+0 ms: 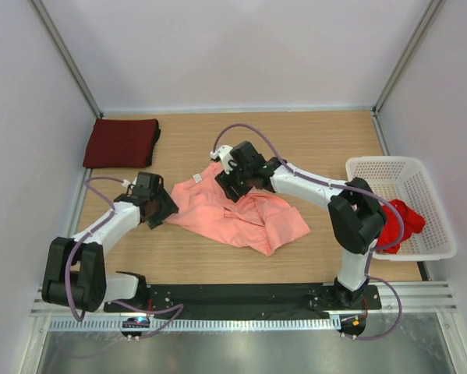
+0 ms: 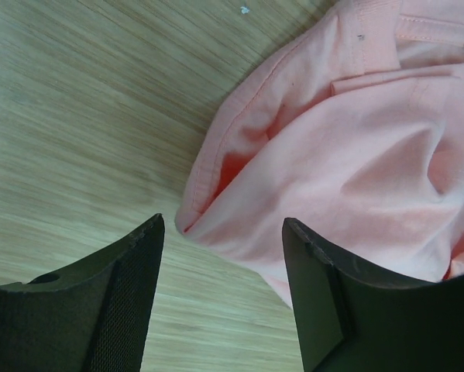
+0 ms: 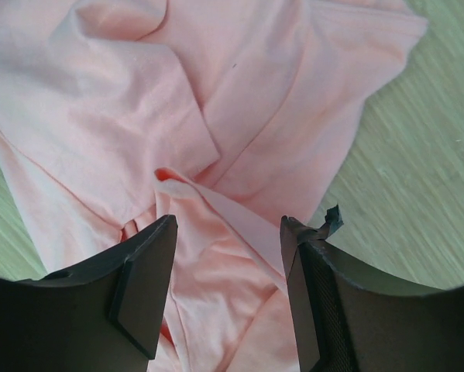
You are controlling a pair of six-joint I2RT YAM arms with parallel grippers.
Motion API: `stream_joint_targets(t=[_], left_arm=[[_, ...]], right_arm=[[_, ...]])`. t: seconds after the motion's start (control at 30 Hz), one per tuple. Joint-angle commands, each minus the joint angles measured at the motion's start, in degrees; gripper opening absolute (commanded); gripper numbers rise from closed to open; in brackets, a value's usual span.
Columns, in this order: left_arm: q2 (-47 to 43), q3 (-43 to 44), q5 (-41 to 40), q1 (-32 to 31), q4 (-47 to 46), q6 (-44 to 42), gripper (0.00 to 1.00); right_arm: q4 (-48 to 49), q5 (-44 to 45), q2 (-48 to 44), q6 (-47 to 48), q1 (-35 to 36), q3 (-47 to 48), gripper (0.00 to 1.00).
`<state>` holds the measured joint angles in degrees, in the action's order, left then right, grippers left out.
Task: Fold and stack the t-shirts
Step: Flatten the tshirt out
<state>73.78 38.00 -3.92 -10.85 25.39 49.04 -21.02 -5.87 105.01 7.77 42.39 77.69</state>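
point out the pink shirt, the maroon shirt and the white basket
pink shirt [image 1: 237,218], top view, middle of its crumpled body
maroon shirt [image 1: 122,142], top view, centre of the folded cloth
white basket [image 1: 383,167], top view, its far wall

Passage is left over bare wooden tabletop at upper centre, between folded dark maroon t-shirt and white perforated plastic basket.

Three t-shirts in all: one salmon-pink t-shirt, one dark maroon t-shirt, one bright red t-shirt; one white perforated basket. Two robot arms, the left arm and the right arm; one wooden table
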Motion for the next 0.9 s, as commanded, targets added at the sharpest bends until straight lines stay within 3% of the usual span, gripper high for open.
stream_joint_targets(t=[0.0, 0.1, 0.17, 0.2, 0.23, 0.27, 0.33, 0.37, 0.43, 0.63, 0.87], left_arm=[[1.6, 1.3, -1.9, 0.3, -2.8, 0.1, 0.63], [2.7, 2.0, -2.1, 0.2, -3.1, 0.2, 0.60], [3.7, 2.2, -1.9, 0.2, -3.3, 0.3, 0.52], [4.0, 2.2, -1.7, 0.2, -3.7, 0.4, 0.48], [4.3, 2.1, -1.5, 0.2, -4.0, 0.4, 0.35], [4.3, 2.1, -0.8, 0.2, -4.4, 0.6, 0.26], [4.0, 2.2, -0.1, 0.2, -5.4, 0.8, 0.05], [3.7, 2.6, 0.2, 0.2, -5.5, 0.8, 0.00], [3.4, 5.0, -0.4, 0.2, -4.2, 0.9, 0.00], [2.6, 13.3, -6.9, 0.4, 2.7, 1.5, 0.00], [-0.5, 12.4, -9.6, 0.3, 4.9, 1.3, 0.00]], right_arm=[[-3.1, -2.3, 1.0, 3.1, 1.5, 1.6, 0.63], [-2.6, -1.6, 1.9, 3.4, 1.8, 1.1, 0.62], [-2.4, 0.1, 2.8, 3.3, 1.8, 0.9, 0.61], [-1.9, 1.5, 3.2, 3.1, 1.9, 0.6, 0.59], [0.1, 3.3, 3.4, 2.6, 1.9, 0.4, 0.57], [1.4, 5.6, 3.4, 2.3, 1.9, 0.0, 0.42], [5.3, 16.0, 3.2, 1.1, 1.7, -1.0, 0.25], [5.7, 18.8, 2.7, 0.9, 1.4, -1.0, 0.10], [5.4, 27.0, 1.6, 0.1, 0.4, 0.5, 0.01], [2.0, 39.9, -4.5, -3.1, -8.7, 7.3, 0.01], [-6.6, 42.9, -1.2, -11.0, -21.3, 13.9, 0.01]])
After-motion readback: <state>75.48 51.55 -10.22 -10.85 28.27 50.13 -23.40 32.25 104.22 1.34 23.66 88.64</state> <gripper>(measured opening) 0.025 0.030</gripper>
